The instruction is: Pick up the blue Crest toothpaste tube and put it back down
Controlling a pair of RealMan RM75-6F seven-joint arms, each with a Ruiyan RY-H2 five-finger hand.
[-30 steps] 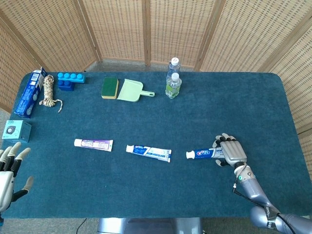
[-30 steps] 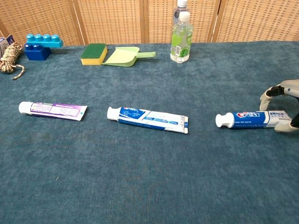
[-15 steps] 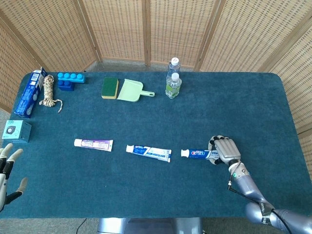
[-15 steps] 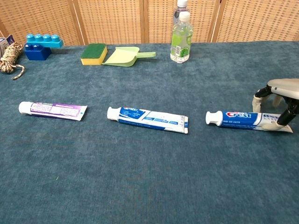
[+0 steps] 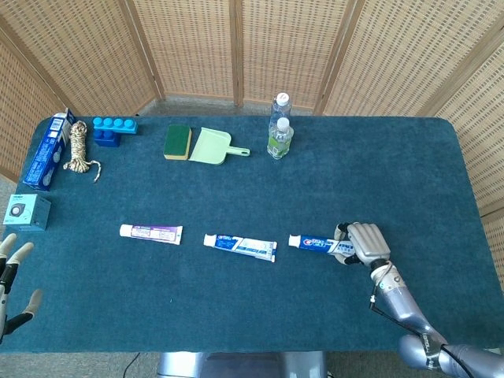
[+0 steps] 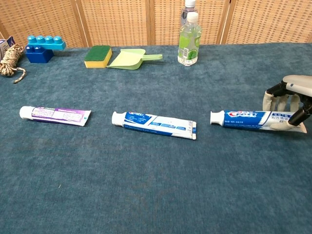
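Blue-carpeted desk [image 5: 236, 197]: right hand [image 5: 365, 242] grasping tail of blue Crest toothpaste tube [image 6: 243, 119], cap pointing leftward from it; left hand [image 5: 12, 272] released, fingers spread.

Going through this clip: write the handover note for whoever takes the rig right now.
Right hand: fingers wrapped over the tail end of the blue Crest toothpaste tube, which is held just above the teal table cloth, cap toward the blue-and-white tube.
Left hand: open, idle at the table's near left edge.
Done: grasp in place.
Left: set the tube down, release.
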